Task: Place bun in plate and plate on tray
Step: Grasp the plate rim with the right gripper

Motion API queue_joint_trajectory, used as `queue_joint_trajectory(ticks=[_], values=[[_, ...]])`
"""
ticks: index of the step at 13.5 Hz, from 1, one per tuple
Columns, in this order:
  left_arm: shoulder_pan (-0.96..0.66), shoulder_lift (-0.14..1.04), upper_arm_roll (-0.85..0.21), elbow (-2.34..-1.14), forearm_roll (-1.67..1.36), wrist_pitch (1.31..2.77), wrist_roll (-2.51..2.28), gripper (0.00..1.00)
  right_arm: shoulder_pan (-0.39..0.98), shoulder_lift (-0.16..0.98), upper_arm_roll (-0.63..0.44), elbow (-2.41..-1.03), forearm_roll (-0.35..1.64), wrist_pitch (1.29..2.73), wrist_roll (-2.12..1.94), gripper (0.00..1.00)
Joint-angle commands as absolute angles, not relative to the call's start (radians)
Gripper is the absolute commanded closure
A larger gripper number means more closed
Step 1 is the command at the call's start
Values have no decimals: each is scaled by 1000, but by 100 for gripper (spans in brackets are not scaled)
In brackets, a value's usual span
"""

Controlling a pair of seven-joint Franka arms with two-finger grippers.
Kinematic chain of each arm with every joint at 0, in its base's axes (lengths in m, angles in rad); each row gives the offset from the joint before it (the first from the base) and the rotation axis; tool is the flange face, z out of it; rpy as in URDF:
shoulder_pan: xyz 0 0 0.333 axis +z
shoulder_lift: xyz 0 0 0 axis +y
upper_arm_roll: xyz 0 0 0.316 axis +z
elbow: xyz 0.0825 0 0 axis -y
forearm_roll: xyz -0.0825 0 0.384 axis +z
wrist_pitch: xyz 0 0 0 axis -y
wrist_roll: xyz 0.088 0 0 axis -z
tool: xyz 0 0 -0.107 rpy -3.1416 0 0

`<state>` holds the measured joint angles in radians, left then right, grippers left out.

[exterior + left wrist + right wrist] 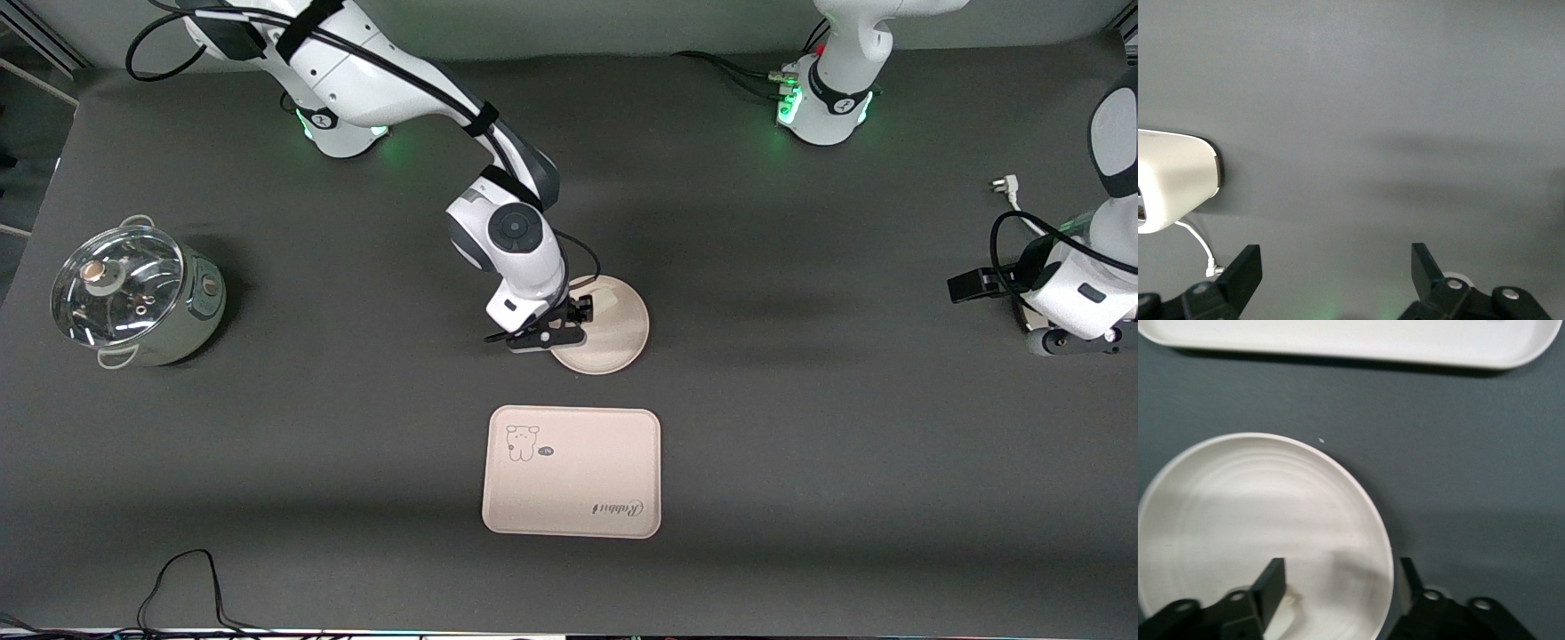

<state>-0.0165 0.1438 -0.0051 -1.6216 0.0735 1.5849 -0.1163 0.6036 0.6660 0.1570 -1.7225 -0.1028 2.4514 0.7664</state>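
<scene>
Both arms wear glossy white shells with dark grey joint caps and black cables strapped along the links. Green lights glow at the 2 round bases. The right gripper and left gripper have black fingers with silver screws.

High front camera faces both arm bases at 12 o'clock. Left wrist camera looks from high up onto mostly bare table. Right wrist camera, close above the plate, shares plate and tray with the front view.
</scene>
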Motion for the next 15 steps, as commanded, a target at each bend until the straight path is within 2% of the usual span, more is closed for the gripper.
queue_joint_trajectory(ticks=[1,3,4,5,7,8,9,15], values=[[-29,160,3,-1595,63,1578,-104,0,603,653,138,-1755,-112,2473,749,0],[-29,160,3,-1595,63,1580,-104,0,601,669,137,-1758,-143,2502,758,0],[-29,160,3,-1595,63,1578,-104,0,601,675,137,-1767,-143,2534,759,6],[-29,160,5,-1595,63,1578,-104,0,600,690,137,-1773,-143,2555,758,19],[-29,160,3,-1595,63,1578,-104,0,595,704,138,-1776,-143,2586,746,76],[-28,160,5,-1595,63,1578,-104,0,597,712,138,-1776,-143,2603,746,92],[-28,160,5,-1595,63,1578,-104,0,594,718,138,-1782,-143,2623,746,100],[-26,160,5,-1595,63,1578,-103,0,592,709,138,-1772,-130,2615,759,100]])
